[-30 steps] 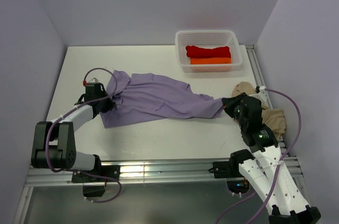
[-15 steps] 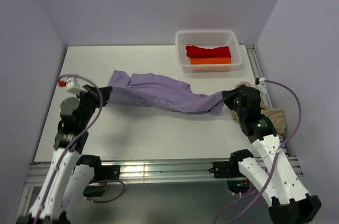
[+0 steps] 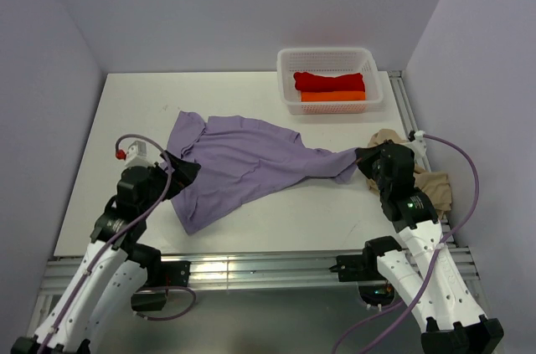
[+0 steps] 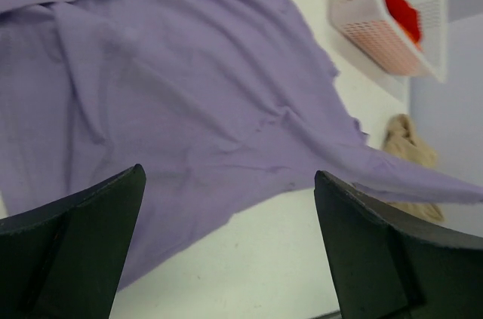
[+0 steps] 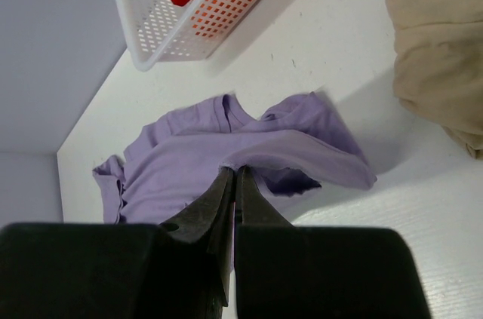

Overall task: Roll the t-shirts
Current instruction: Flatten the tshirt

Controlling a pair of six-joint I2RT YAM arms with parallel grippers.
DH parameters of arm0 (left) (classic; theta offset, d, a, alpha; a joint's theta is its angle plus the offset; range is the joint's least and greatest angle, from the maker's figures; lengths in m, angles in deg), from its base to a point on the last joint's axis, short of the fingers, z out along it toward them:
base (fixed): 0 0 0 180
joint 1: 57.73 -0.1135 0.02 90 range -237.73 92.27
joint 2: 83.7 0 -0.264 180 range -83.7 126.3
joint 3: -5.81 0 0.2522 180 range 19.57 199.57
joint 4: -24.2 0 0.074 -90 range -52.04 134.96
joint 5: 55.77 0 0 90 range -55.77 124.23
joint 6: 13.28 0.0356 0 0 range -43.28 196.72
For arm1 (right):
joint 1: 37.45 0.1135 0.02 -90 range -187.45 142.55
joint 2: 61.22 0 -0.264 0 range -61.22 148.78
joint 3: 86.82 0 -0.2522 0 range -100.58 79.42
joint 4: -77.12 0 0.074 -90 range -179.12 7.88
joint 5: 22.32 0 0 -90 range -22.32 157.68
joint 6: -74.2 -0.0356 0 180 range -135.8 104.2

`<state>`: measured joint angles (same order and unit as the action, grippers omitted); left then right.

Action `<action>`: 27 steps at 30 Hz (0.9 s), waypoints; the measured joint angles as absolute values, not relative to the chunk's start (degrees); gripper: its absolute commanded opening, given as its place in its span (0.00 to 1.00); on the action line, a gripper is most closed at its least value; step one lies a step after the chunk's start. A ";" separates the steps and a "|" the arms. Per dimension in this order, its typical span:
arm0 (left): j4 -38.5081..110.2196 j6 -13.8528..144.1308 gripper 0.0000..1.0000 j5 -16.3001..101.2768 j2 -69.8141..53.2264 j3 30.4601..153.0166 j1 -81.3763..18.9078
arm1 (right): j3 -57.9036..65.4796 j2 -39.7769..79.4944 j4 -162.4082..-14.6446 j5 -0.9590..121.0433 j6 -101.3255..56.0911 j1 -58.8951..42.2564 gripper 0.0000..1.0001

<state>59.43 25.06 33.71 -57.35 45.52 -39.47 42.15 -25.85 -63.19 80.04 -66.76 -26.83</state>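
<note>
Top external view shows the soft lavender t-shirt [image 3: 243,161] rumpled on the white table [image 3: 276,212], right fingers [image 5: 200,217] pinching its edge, left fingers [image 4: 75,243] wide and empty. Best grip the left side and pull it flat before rolling.

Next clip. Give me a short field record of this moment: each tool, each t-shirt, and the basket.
left tool: open, above the lavender t-shirt's left part, holding nothing
right tool: shut on the lavender t-shirt's right end
lavender t-shirt: spread on the table, wrinkled, not rolled
beige t-shirt: crumpled heap at the table's right edge
white mesh basket: back edge of the table, right of centre, holds red t-shirt and orange t-shirt, side by side
</note>
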 measured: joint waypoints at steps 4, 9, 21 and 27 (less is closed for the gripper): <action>60.00 26.70 1.00 30.09 -46.25 49.96 -39.47 | 42.25 -25.91 -63.23 80.00 -66.74 -26.86 0.00; 59.98 27.99 0.99 29.52 -37.64 50.66 -39.47 | 42.43 -26.11 -63.23 79.58 -66.26 -26.88 0.00; 56.09 27.97 0.92 32.47 -33.88 45.04 -39.47 | 42.41 -21.19 -64.52 79.67 -64.45 -26.99 0.00; 51.30 28.47 0.79 28.01 -24.57 45.09 -39.49 | 42.41 -18.72 -65.88 79.65 -64.27 -27.01 0.00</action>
